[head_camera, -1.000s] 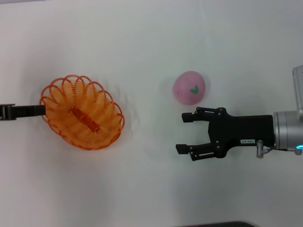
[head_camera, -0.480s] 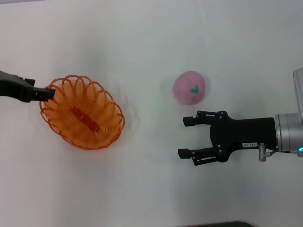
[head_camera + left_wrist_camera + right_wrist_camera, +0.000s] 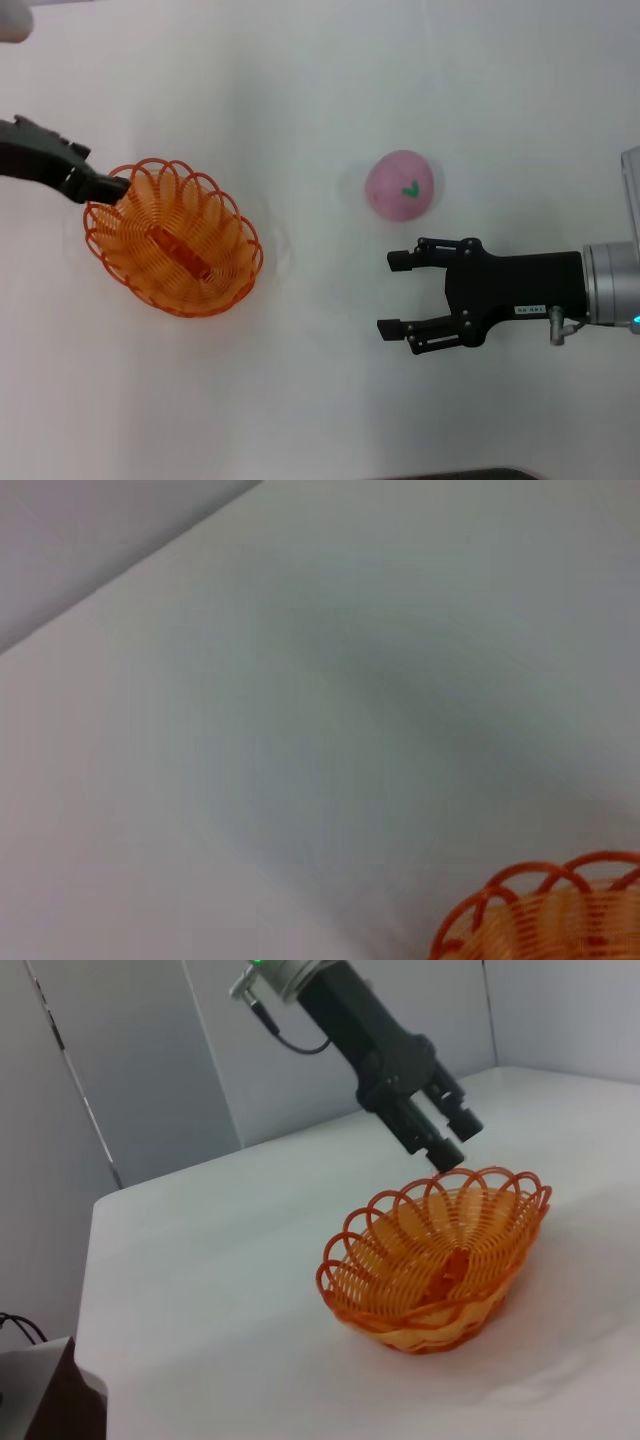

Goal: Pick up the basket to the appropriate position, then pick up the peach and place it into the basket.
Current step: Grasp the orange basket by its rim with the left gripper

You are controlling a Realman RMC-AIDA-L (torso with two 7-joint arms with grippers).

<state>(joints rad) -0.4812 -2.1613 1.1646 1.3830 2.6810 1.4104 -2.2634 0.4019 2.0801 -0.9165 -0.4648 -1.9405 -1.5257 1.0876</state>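
So the basket, an oval of looped orange plastic, lies on the white table with its long axis diagonal. Left gripper hovers over its scalloped rim, fingers apart. Smooth pink peach sits beside the wide-open right gripper; only the head view shows it.

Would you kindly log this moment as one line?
left gripper: above basket rim | right gripper: open, near peach | peach: on table

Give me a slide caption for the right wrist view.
Left hand poised just above the rim of the orange basket on the white table.
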